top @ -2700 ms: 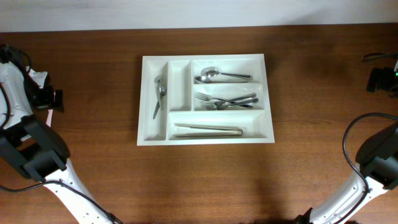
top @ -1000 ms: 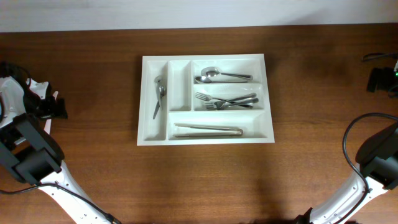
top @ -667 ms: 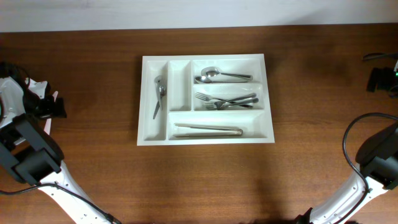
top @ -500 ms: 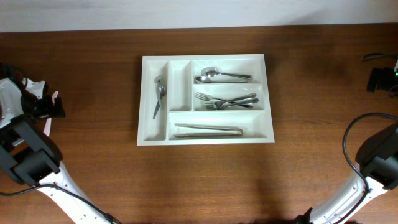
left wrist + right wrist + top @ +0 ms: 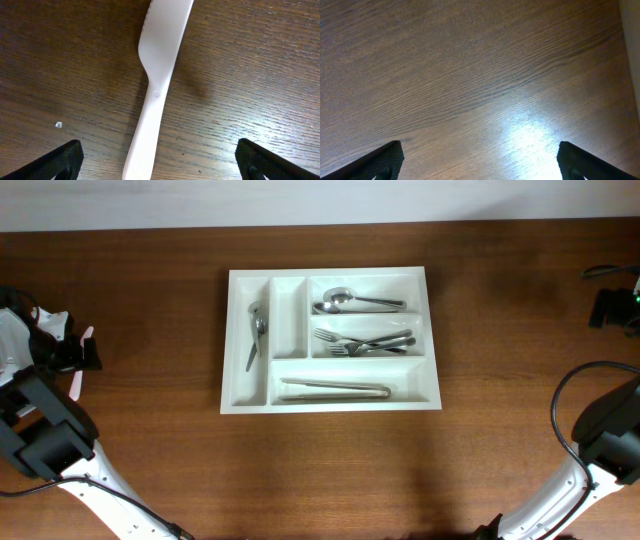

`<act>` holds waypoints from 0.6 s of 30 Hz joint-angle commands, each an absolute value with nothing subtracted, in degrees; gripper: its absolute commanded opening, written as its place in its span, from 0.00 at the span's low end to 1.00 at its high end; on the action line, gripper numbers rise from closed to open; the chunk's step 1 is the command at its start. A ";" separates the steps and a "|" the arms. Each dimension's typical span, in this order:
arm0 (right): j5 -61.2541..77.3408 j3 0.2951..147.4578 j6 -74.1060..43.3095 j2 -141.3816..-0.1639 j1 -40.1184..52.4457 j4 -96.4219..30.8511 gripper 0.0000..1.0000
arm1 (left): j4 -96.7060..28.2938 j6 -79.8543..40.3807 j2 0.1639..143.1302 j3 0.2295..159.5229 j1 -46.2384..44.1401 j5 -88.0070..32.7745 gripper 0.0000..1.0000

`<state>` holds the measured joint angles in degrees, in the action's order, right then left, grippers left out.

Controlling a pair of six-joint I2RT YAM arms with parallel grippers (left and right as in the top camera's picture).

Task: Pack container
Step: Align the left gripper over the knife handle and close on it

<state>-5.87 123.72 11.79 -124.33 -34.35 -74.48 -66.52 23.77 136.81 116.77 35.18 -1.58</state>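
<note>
The container (image 5: 289, 320), a white tray with five compartments, lies in the middle of the table. It holds a spoon (image 5: 256, 330) in the leftmost narrow slot, a second spoon (image 5: 350, 301), forks (image 5: 365, 341) and tongs (image 5: 335, 389). My left gripper (image 5: 78, 355) is at the far left edge, open. In the left wrist view a flat white plastic utensil (image 5: 159, 55) lies on the wood between the left gripper's (image 5: 159, 159) spread fingers, untouched. My right gripper (image 5: 612, 307) is at the far right, and in its wrist view the right gripper (image 5: 480, 162) is open over bare wood.
The wooden table (image 5: 330, 470) runs all round the tray. A pale wall edge lines the back of the table. Both arms' bases and cables sit at the front corners.
The left arm has moved down toward the table top, its jaws staying open. The right arm and the tray's contents have not moved.
</note>
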 commanded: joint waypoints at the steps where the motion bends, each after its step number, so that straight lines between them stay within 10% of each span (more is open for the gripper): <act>1: -5.32 123.59 11.57 -123.35 -34.15 -74.32 0.99 | -66.35 25.21 136.18 116.27 35.42 -2.63 0.99; 18: -5.30 123.59 11.57 -123.35 -34.15 -74.32 0.99 | -66.50 25.30 138.65 116.27 35.42 -2.61 0.99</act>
<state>-5.85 123.72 11.81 -124.33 -34.35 -74.46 -66.50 24.29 137.08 116.77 35.18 -1.58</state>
